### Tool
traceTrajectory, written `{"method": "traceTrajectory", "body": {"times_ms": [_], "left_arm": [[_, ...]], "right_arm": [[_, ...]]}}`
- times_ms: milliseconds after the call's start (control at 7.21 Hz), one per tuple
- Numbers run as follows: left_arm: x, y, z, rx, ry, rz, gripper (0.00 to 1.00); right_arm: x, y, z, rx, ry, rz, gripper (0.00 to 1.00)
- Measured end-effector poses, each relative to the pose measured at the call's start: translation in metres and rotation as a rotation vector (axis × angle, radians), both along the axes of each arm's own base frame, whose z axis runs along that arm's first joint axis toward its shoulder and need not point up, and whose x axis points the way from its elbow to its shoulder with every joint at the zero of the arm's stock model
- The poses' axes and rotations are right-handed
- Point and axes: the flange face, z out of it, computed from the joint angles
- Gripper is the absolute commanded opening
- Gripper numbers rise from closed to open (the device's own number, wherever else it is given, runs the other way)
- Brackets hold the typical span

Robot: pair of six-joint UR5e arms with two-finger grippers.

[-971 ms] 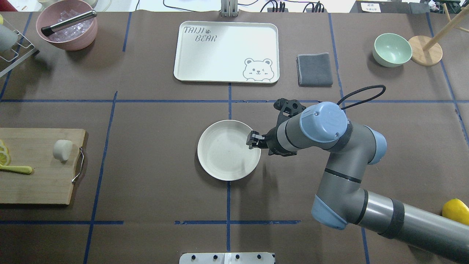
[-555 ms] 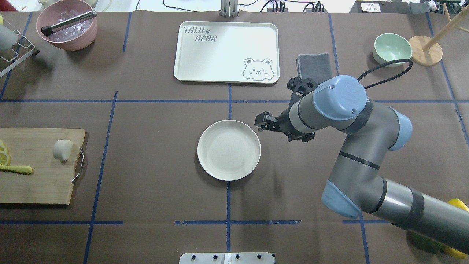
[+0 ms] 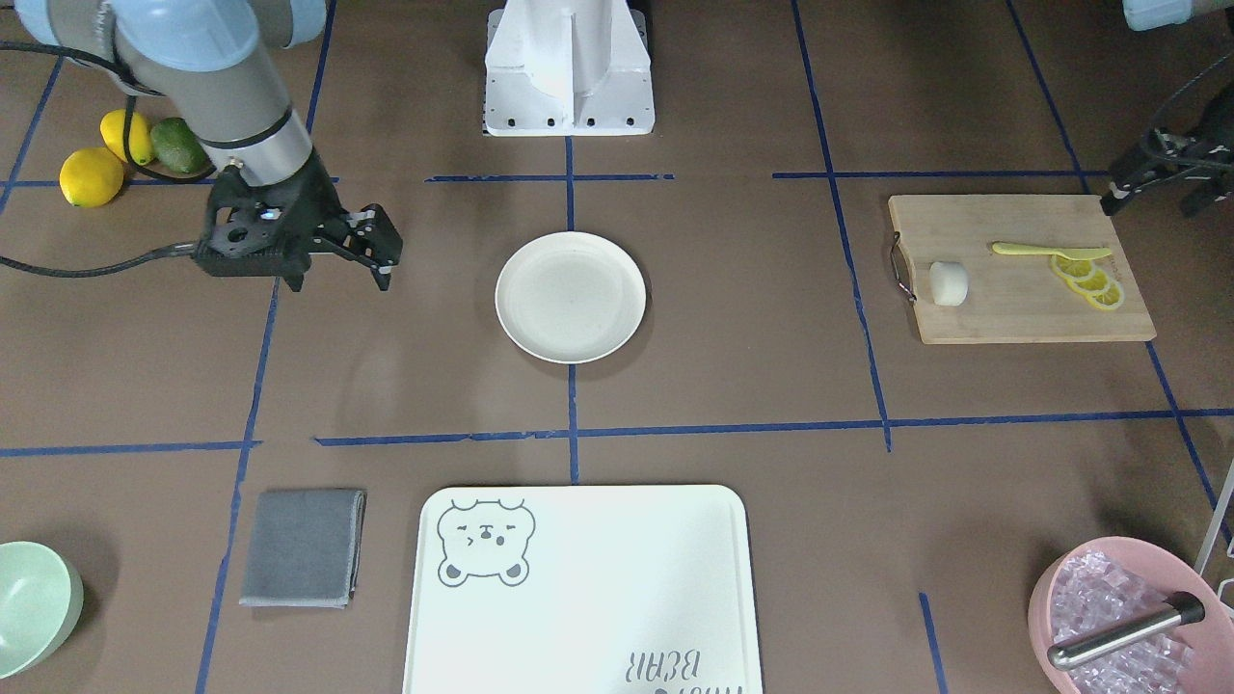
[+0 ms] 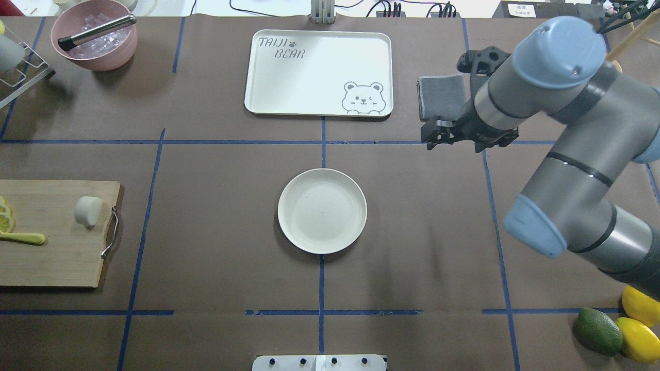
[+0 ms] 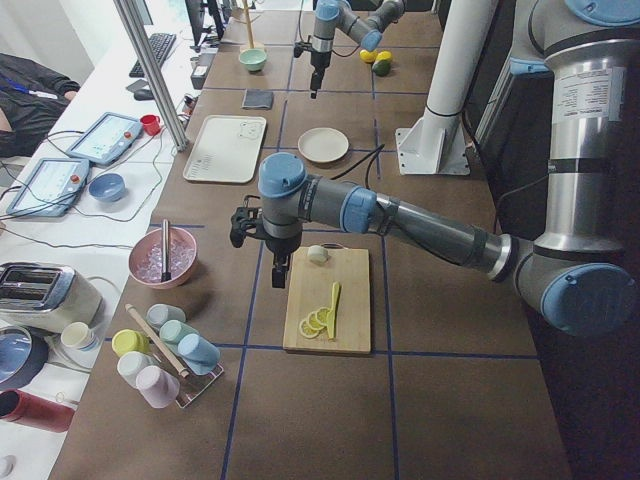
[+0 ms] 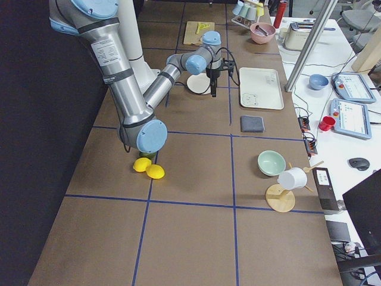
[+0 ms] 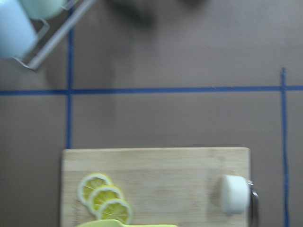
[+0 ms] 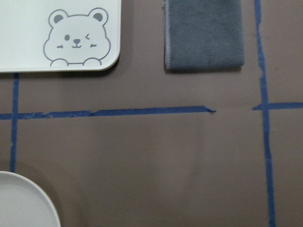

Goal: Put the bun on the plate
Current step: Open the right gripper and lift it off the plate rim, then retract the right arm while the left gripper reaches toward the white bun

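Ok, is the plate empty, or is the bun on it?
Empty. The plate is bare in the overhead and front views; the bun lies on the wooden cutting board.

I see a brown matte table [image 4: 206, 206] gridded with blue tape lines [image 4: 77, 141]; beside it, a white bench [image 5: 95, 100], perhaps carrying tablets [image 5: 105, 138].
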Motion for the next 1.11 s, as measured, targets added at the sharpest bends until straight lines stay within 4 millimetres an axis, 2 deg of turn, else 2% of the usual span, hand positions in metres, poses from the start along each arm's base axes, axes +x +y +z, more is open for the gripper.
{"method": "traceTrajectory", "body": {"times_ms": [277,555,693,832,1109], "left_arm": [[0.070,0.018,0.007,0.019,-0.014,-0.033,0.99],[0.129,0.026,0.032,0.039,-0.014,-0.047,0.99],[0.151,0.029,0.044,0.045,-0.011,-0.049,0.99],[0.169,0.032,0.056,0.046,-0.018,-0.041,0.99],[0.187,0.036,0.068,0.044,-0.032,-0.022,0.93]], "right_arm": [[0.067,-0.020,0.040,0.035,0.020,-0.062,1.00],[0.126,-0.029,0.086,0.071,0.052,-0.115,1.00],[0.147,-0.030,0.105,0.084,0.067,-0.132,1.00],[0.159,-0.028,0.118,0.090,0.079,-0.145,1.00],[0.167,-0.026,0.127,0.089,0.088,-0.151,1.00]]}}
